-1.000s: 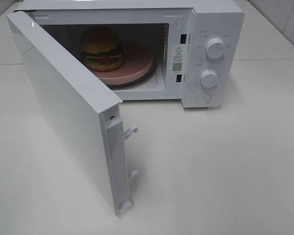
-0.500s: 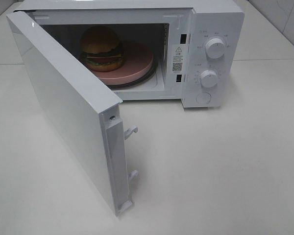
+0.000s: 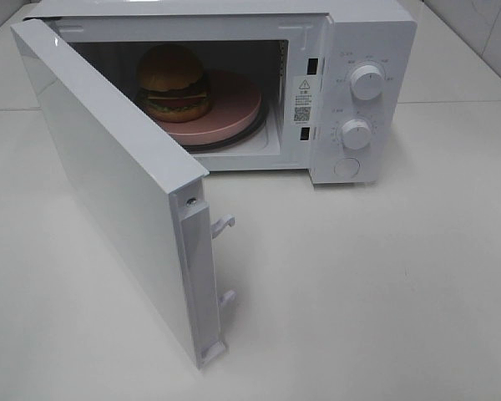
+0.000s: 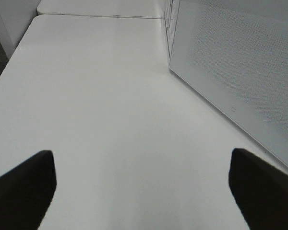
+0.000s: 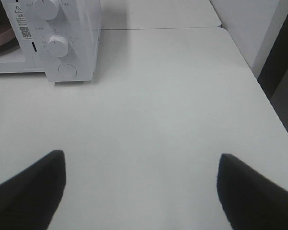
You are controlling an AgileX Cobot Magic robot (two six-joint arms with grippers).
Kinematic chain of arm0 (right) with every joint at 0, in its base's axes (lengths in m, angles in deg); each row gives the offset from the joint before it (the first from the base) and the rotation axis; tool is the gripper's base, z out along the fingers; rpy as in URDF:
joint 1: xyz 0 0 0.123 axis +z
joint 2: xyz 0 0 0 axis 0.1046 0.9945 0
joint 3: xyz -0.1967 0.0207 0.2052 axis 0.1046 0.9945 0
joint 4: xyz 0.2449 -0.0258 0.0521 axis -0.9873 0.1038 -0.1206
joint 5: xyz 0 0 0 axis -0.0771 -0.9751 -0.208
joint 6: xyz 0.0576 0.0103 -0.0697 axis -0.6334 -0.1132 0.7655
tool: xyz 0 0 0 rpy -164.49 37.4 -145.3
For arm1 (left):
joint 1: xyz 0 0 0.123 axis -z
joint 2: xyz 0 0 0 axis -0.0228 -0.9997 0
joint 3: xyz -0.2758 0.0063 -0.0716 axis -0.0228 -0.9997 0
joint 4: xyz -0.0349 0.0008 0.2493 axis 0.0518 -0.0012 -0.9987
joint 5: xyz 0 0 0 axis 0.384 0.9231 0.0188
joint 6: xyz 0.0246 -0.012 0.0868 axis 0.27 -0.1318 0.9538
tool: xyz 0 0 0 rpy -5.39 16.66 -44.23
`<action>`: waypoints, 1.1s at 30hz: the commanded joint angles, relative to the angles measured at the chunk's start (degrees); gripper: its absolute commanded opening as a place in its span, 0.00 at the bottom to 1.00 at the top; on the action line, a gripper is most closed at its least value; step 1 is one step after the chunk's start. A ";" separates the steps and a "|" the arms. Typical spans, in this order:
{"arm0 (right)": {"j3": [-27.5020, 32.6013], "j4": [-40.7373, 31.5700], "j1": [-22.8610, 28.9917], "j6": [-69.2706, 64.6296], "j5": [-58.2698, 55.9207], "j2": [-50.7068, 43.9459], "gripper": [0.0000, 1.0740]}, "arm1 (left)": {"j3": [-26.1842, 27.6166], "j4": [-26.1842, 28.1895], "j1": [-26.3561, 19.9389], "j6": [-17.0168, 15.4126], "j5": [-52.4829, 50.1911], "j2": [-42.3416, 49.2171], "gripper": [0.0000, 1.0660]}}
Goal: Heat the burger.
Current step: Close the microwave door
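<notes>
The burger point(image 3: 174, 82), with a tan domed bun and green, red and brown layers, sits on a round pink plate point(image 3: 234, 104) inside the white microwave point(image 3: 363, 50). The microwave door point(image 3: 108, 175) stands wide open, swung toward the front left. Neither arm shows in the exterior view. In the left wrist view my left gripper point(image 4: 141, 191) is open and empty above bare table, with the door's outer face point(image 4: 235, 67) beside it. In the right wrist view my right gripper point(image 5: 141, 191) is open and empty, set back from the microwave's control panel point(image 5: 62, 43).
The control panel carries two round knobs point(image 3: 366, 81) point(image 3: 356, 133) and a round button point(image 3: 346, 168). Two latch hooks point(image 3: 223, 223) stick out of the door's free edge. The white table point(image 3: 384, 284) ends at an edge on the right in the right wrist view point(image 5: 259, 81).
</notes>
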 commanded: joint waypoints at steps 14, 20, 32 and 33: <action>0.17 0.06 -0.46 0.06 0.46 -1.72 0.71 | 1.72 1.09 -0.06 0.29 -15.99 -6.70 0.26; 0.17 0.06 -0.46 0.06 0.46 -1.72 0.71 | -0.29 1.09 -0.06 0.80 -29.16 -15.41 0.00; 0.17 0.06 -0.46 0.06 0.46 -1.72 0.71 | -9.34 1.55 -0.06 2.06 -62.57 -26.76 0.00; 0.17 0.06 -0.46 0.06 0.46 -1.72 0.71 | -11.06 1.55 -0.06 1.78 -69.84 -29.22 0.00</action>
